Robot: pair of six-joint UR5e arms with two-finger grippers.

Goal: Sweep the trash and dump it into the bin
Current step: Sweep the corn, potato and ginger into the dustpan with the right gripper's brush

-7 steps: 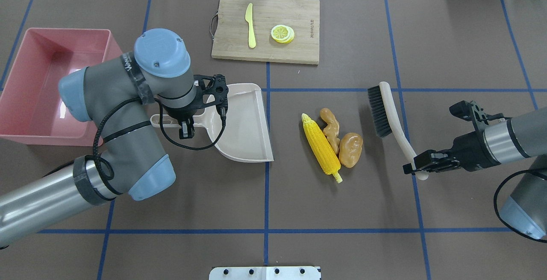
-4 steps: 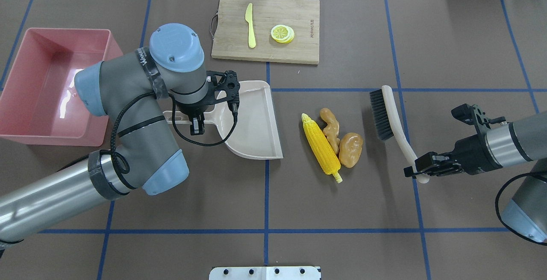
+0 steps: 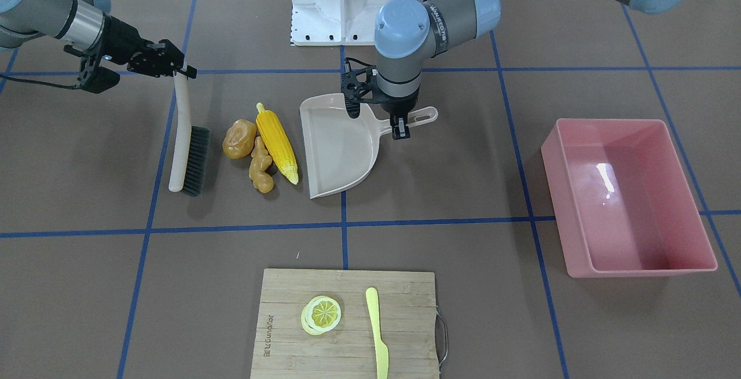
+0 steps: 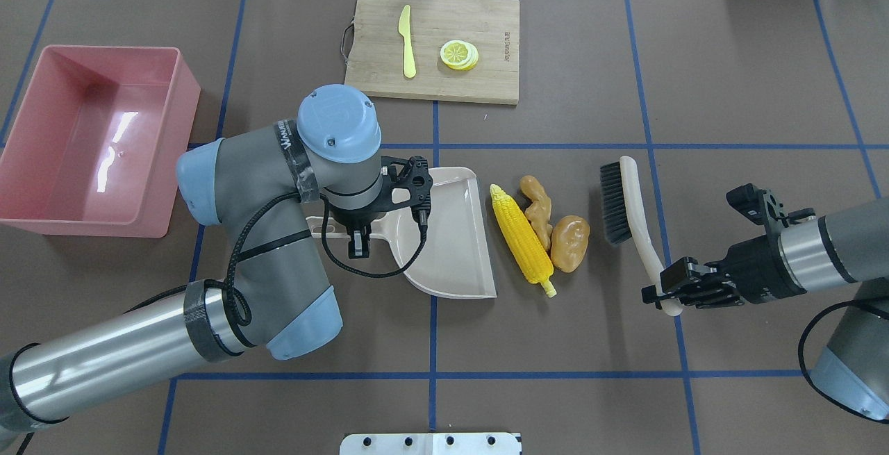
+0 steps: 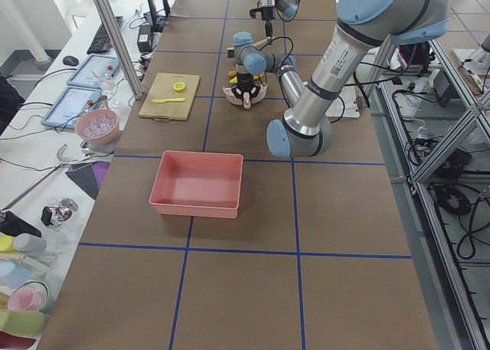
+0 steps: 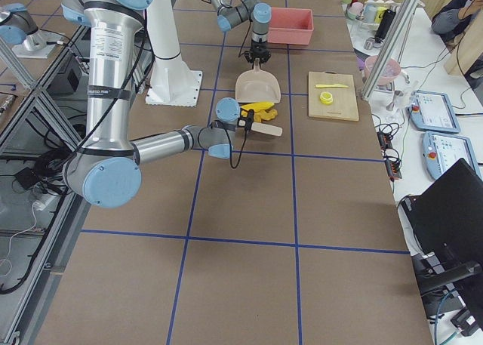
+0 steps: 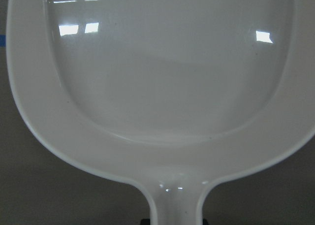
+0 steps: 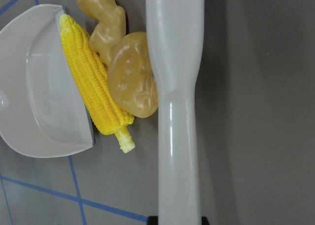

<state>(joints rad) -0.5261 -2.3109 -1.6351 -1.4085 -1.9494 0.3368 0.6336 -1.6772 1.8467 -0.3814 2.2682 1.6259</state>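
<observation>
The trash lies mid-table: a yellow corn cob point(image 4: 521, 236), a tan ginger root point(image 4: 538, 208) and a brown potato point(image 4: 571, 242), all touching. My left gripper point(image 4: 355, 229) is shut on the handle of a beige dustpan point(image 4: 451, 240), whose open edge lies right beside the corn point(image 8: 96, 82). My right gripper point(image 4: 663, 295) is shut on the handle end of a white brush point(image 4: 628, 212), its dark bristles a short gap right of the potato point(image 8: 133, 75). The pink bin point(image 4: 97, 139) stands empty at the far left.
A wooden cutting board point(image 4: 434, 45) at the back carries a yellow knife point(image 4: 407, 42) and lemon slices point(image 4: 458, 54). The robot's white base plate point(image 4: 430, 443) sits at the near edge. Blue tape lines grid the brown table.
My left arm has carried the dustpan rightwards until its open edge reached the corn. My right gripper and the brush have shifted slightly towards the robot and the trash.
</observation>
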